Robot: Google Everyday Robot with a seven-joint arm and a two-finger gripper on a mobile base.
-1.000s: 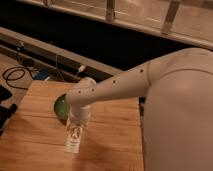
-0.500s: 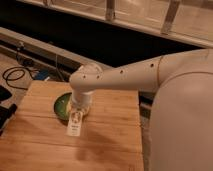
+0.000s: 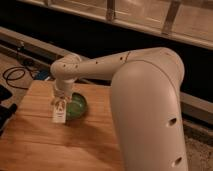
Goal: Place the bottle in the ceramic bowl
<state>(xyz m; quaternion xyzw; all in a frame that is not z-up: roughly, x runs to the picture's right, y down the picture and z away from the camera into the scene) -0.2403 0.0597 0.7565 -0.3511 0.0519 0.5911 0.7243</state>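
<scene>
The whitish bottle (image 3: 59,114) with its labelled body hangs upright under my gripper (image 3: 60,102), which is shut on its upper end. The bottle is at the left rim of the green ceramic bowl (image 3: 78,106), partly in front of it. The bowl sits on the wooden table (image 3: 40,145) near its far edge. My white arm reaches in from the right and covers the bowl's left side.
Black cables (image 3: 15,75) lie on the floor left of the table. A long metal rail (image 3: 30,42) runs behind it. The big white arm body (image 3: 150,115) fills the right side over the table's right edge.
The gripper has carried the bottle away from the table's front toward the far left, up to the bowl's left rim. The bowl has not moved.
</scene>
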